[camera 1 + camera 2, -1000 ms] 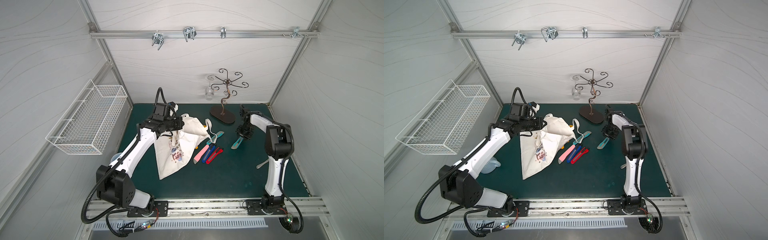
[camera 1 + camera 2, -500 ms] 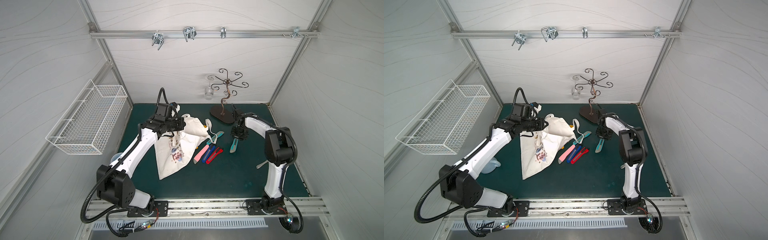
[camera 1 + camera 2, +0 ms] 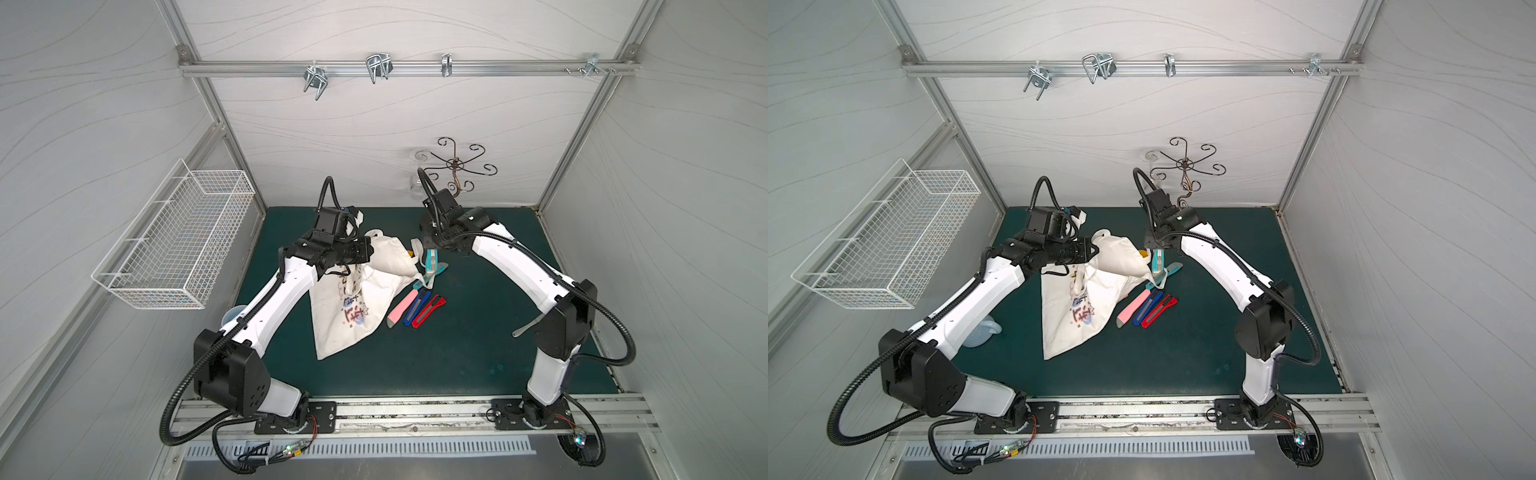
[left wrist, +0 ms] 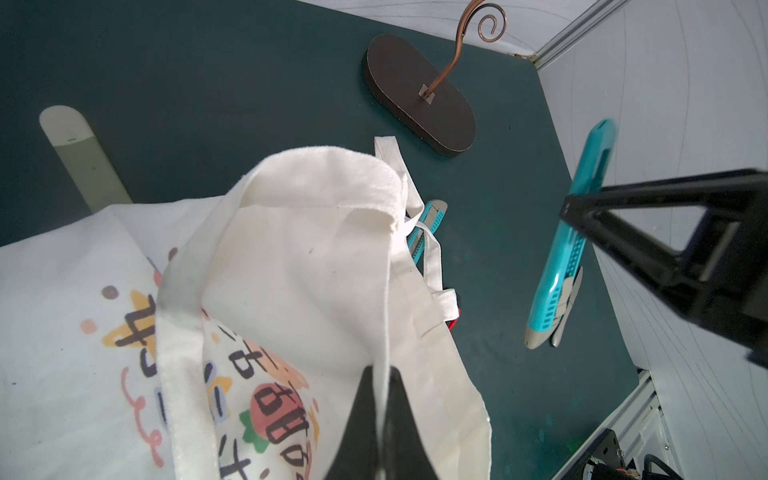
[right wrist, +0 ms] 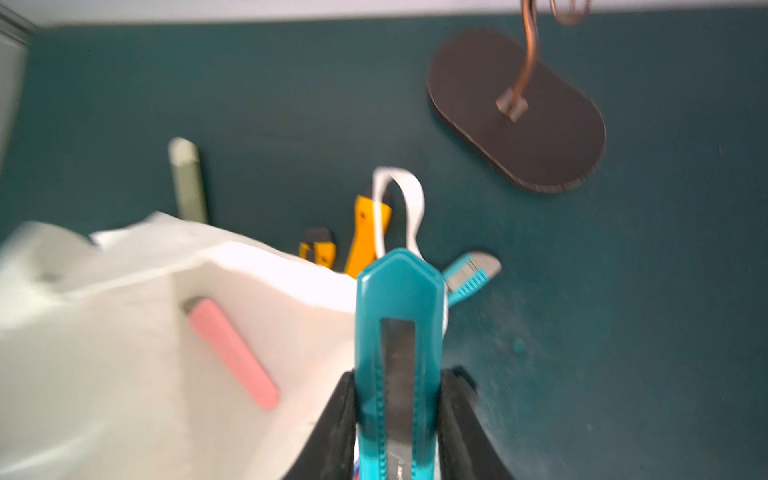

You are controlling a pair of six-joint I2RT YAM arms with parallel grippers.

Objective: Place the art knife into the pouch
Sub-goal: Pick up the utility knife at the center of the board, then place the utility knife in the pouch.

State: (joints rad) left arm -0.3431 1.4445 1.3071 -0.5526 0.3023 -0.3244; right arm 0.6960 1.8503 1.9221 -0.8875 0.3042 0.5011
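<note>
Two white robot arms work over a dark green table (image 3: 478, 332) inside a white-walled booth. The left pincer (image 4: 376, 415) is pressed together on the rim of the pouch (image 3: 353, 307), a cream canvas tote printed with colourful characters, and holds one side of its mouth lifted while the rest lies flat on the table. The right pincer (image 5: 397, 415) pinches a teal art knife (image 5: 397, 332) between its fingers. That knife hangs just beside the pouch's raised mouth, outside it, on the side away from the left arm. A second teal knife (image 4: 428, 224) lies on the table, partly under a pouch handle strap. Pink (image 3: 401, 309), blue (image 3: 417, 309) and red (image 3: 430, 309) knives lie side by side just beside the pouch. A yellow knife (image 5: 368, 237) shows behind the pouch's rim. A curled metal stand (image 4: 419, 112) sits near the back wall, and a white wire basket (image 3: 174, 245) hangs on the side wall.
</note>
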